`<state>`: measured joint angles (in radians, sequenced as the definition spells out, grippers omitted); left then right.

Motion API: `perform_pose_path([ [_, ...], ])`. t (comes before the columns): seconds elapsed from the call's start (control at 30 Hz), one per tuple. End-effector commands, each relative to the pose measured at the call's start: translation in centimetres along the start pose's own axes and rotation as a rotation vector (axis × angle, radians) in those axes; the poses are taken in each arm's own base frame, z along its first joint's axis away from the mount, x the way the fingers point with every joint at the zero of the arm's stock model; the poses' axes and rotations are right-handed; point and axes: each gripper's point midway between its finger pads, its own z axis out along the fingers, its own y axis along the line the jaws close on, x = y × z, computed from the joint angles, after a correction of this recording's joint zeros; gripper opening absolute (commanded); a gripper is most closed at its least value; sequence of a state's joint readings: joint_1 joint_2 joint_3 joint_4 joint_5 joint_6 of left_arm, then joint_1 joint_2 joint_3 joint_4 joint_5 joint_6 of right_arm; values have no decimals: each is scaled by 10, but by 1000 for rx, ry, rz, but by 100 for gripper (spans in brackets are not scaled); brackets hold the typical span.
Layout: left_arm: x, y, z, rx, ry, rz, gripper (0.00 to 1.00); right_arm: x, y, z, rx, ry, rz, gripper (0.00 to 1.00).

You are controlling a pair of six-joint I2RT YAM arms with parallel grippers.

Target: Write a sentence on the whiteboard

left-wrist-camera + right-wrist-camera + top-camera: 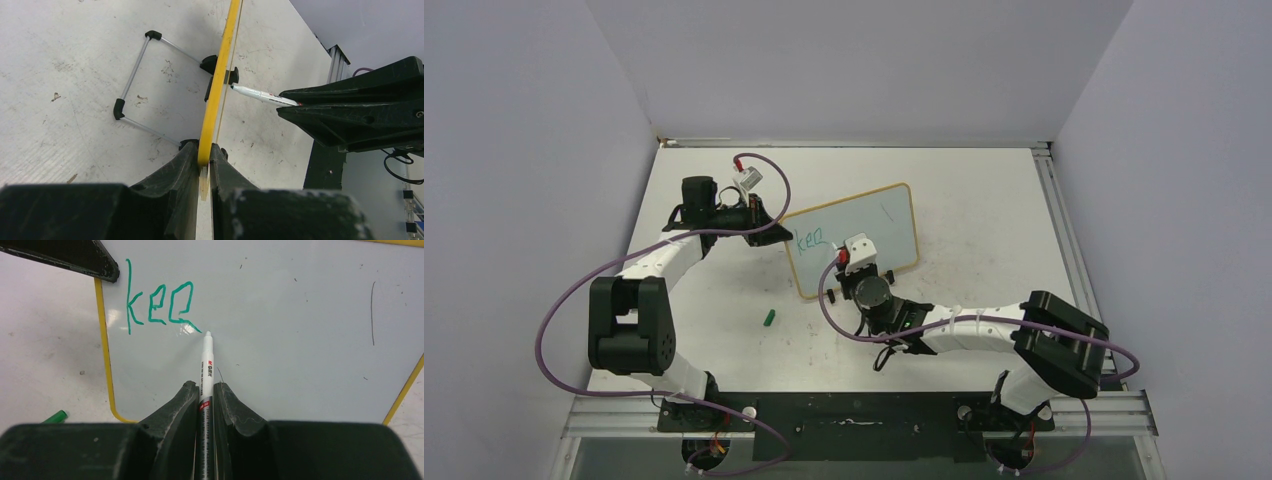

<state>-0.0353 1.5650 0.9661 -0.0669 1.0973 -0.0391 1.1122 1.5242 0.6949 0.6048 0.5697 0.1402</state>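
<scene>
A small whiteboard (879, 225) with a yellow frame stands propped near the middle of the bench (984, 190); the left hand (204, 155) is closed tight on the board's left edge, steadying it; the right hand (206, 390) is clamped shut around a white marker (206, 365), its tip at the board's face just beside the last stroke; the sentence (160, 302) is only begun, three teal-green letters reading roughly "kee" near the upper left corner; the rest of the board is blank, so most of the writing appears left to do; a green cap (768, 318) lies on the bench near the board.
</scene>
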Motion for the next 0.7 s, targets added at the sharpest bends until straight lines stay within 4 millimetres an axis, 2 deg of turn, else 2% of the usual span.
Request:
perform_pose_path([
  [0.0, -19, -8, -6, -5, -27, 65, 0, -35, -2, 2, 5, -87, 38, 5],
  [0.4, -19, -7, -6, -5, -25, 65, 0, -55, 6, 17, -13, -129, 22, 5],
  [0.67, -19, -7, -6, -5, -26, 66, 0, -47, 4, 26, -5, -103, 19, 5],
])
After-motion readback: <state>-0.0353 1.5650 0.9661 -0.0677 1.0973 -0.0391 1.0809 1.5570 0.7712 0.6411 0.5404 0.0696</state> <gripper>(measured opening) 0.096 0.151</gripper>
